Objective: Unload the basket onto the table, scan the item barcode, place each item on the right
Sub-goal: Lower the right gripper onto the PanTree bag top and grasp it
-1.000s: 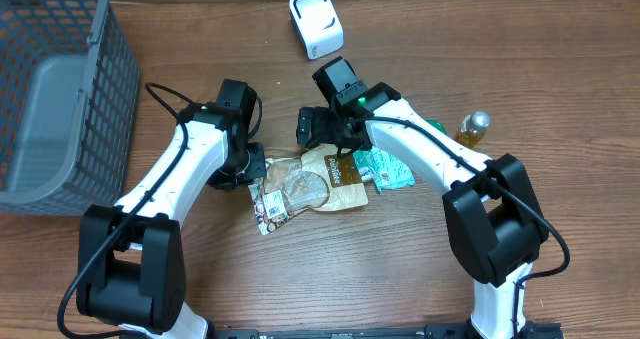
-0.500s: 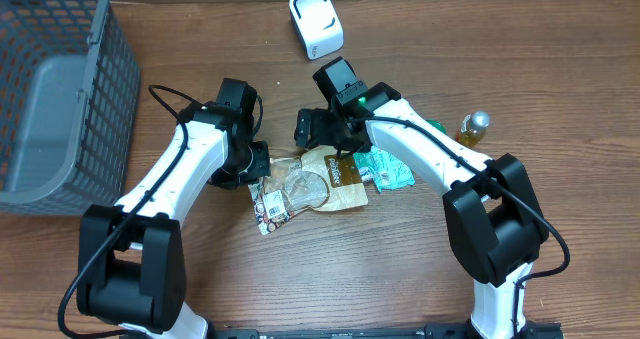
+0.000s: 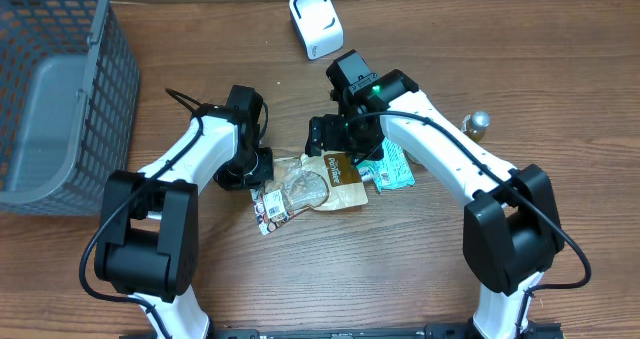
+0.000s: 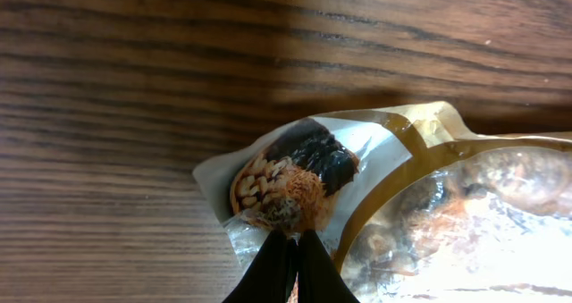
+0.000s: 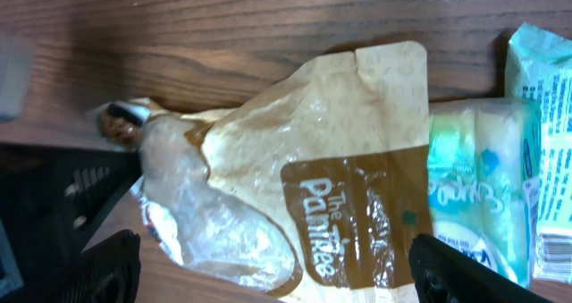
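Your right gripper (image 5: 273, 263) has slid a little toward its own side and back toward the arm bases over the last second. It now hangs directly above the snack pouch (image 3: 315, 184). Its jaws stand wide, one finger on each side of the pouch's brown printed panel, and they hold nothing, though they have just begun to narrow from their widest. Your left gripper (image 4: 290, 254) holds nothing: its jaws are pressed fully together, empty, at the pouch's corner, by the picture of nuts. The left arm's elbow has swung inward, yet the pouch lies where it lay, flat on the table (image 3: 420, 269) between the two grippers, its right edge against the teal packet (image 3: 388, 169). The scanner (image 3: 316, 23) stands well apart at the far edge.

For the task, this looks like the start of a grasp and not yet a scan, since the pouch is unlifted and no barcode is turned to the scanner. As you close the right jaws, take care that the outer finger does not catch the teal packet, and expect the glossy film to crumple or slip
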Motion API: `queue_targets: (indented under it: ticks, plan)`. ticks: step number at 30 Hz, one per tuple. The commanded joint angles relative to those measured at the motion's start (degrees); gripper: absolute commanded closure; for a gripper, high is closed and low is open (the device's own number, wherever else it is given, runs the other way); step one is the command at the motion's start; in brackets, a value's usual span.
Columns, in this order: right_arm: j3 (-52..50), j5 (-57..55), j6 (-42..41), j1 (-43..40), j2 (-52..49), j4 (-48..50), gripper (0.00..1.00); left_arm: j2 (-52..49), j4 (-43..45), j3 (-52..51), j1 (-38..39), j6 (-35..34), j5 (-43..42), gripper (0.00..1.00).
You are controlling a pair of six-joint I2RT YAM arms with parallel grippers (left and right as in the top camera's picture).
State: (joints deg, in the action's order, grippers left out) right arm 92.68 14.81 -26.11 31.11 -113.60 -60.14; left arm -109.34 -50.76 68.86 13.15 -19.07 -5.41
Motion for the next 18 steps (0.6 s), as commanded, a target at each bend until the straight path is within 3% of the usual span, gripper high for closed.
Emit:
queue_targets:
  ticks: [1, 7, 18]
  plan:
    - [-0.09, 0.31, 0.96, 0.09, 1.36, -0.17, 0.08, -0.81, 0.28, -0.31, 0.37, 1.33, -0.59, 0.96]
    - [-3.89, 0.31, -0.37, 0.87, 1.31, 2.86, 0.08, -0.81, 0.28, -0.31, 0.37, 1.33, -0.59, 0.96]
    - [-14.38, 0.87, -5.44, 3.72, 0.83, 17.18, 0.05, -0.81, 0.48, -0.31, 0.37, 1.36, -0.59, 0.96]
